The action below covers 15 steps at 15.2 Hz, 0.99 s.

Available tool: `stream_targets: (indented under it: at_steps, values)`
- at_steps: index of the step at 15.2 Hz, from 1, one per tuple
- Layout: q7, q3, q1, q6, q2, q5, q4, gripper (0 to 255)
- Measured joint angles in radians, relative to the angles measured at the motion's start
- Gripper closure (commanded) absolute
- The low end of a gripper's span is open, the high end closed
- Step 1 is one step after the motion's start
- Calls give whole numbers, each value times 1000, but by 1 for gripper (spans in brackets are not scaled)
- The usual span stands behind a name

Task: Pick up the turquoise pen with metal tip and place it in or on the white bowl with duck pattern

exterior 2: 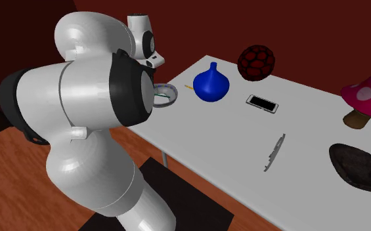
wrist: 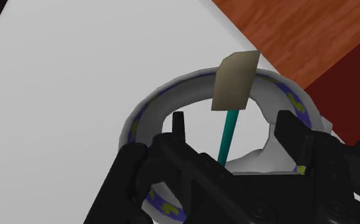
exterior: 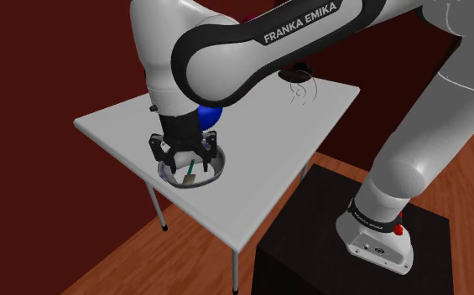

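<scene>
Open black gripper (wrist: 232,122) straddles, without contact, the slim turquoise pen with tan tip (wrist: 228,130) inside the white blue-banded bowl (wrist: 151,103). The pen is probably light, rigid and slick; grasp mid-shaft.

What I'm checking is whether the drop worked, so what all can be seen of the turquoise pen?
The turquoise pen is a thin, straight shaft ending in a dull tan, blocky tip. It sits slanted inside the white bowl, with the tan end up near the patterned rim. The gripper hangs over it, fingers apart on either side and not touching the shaft, so it is not held. The gripper body hides its other end.
</scene>
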<state>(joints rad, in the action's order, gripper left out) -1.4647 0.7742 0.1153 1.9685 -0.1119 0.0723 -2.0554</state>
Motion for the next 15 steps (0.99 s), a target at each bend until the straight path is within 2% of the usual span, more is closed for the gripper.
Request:
stream_targets:
  at_steps: [4,9,15]
  values:
    - [0,0,0,0,0,0,0,0]
    - [8,-10,2,-113,-22,12,97,0]
    - [12,-12,3,-127,-26,15,107,0]
